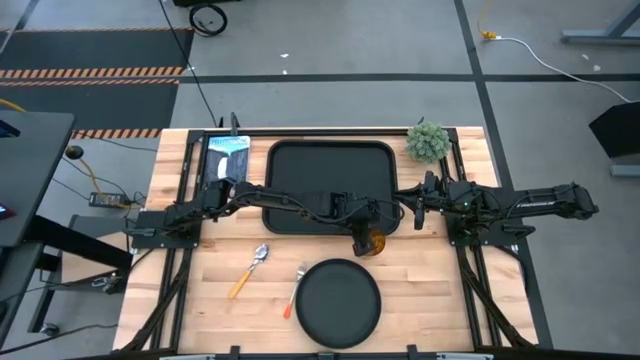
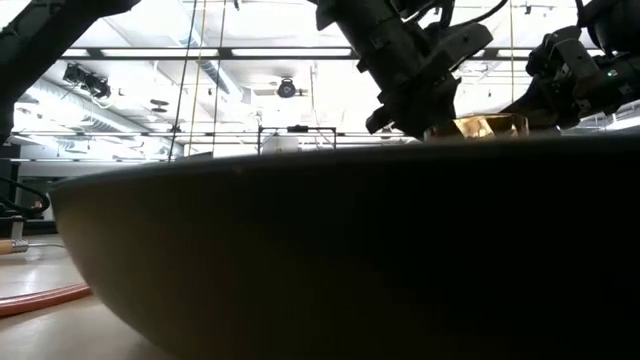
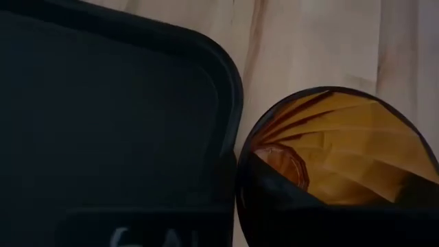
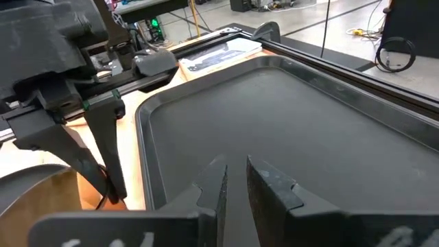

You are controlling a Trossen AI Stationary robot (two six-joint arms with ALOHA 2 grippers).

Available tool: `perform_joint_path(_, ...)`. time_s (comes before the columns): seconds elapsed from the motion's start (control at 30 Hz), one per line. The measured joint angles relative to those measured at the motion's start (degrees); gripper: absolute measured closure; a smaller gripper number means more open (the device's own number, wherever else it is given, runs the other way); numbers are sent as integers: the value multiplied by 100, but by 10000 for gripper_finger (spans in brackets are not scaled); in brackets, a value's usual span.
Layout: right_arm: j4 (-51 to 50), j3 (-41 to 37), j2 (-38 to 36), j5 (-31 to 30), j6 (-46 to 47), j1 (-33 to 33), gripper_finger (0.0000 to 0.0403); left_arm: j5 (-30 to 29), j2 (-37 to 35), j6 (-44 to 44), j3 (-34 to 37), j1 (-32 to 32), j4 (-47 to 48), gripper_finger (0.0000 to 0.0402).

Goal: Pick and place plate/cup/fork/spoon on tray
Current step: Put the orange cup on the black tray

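Small green plant and printed booklet on table

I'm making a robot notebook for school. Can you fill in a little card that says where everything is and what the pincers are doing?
tray: back middle of table, nothing on it
cup: off the tray, by its front right corner
left pincer: at the cup, one finger inside it
right pincer: over the tray's right edge, fingers nearly together, holding nothing
plate: front of table
fork: left of plate
spoon: left of fork
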State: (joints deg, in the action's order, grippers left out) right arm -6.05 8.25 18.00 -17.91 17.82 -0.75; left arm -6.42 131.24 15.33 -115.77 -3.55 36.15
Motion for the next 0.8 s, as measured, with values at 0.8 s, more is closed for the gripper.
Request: perform_joint_path(0.8,360,1,0,-129,-186,-4,339,658,-15,-769,-1248,1550,1034,385)
